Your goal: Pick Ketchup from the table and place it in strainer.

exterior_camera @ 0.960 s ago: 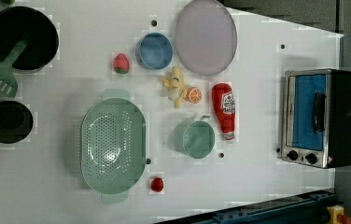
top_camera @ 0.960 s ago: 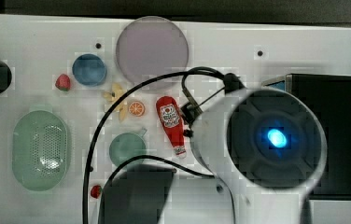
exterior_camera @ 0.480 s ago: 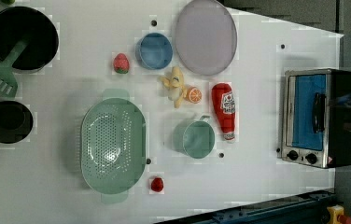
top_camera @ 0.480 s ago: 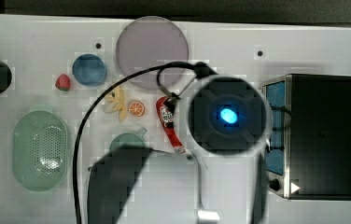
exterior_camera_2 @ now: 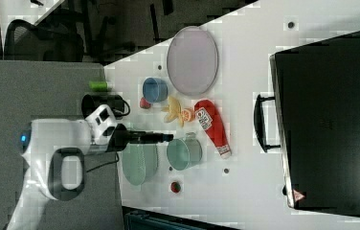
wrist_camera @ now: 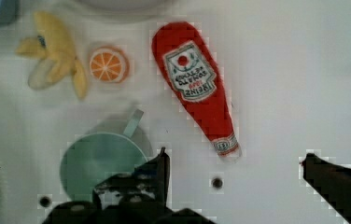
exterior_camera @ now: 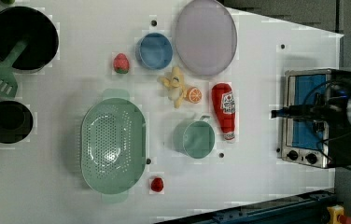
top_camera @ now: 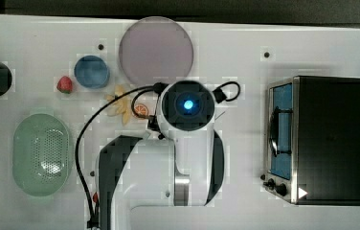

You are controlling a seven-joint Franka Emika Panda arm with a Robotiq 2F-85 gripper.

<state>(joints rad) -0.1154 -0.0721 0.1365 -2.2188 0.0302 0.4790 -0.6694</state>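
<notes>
The Ketchup point(exterior_camera: 223, 110) lies flat on the table point(exterior_camera: 257, 177), beside the teal cup point(exterior_camera: 195, 139) and orange slice point(exterior_camera: 193, 94), well apart from the strainer point(exterior_camera: 113, 145). The gripper point(wrist_camera: 234, 161) hangs above it, fingers spread wide, holding nothing.

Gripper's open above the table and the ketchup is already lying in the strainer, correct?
Not quite. The gripper is open, but the ketchup lies on the table beside the teal cup, apart from the strainer, as the left view shows.
</notes>
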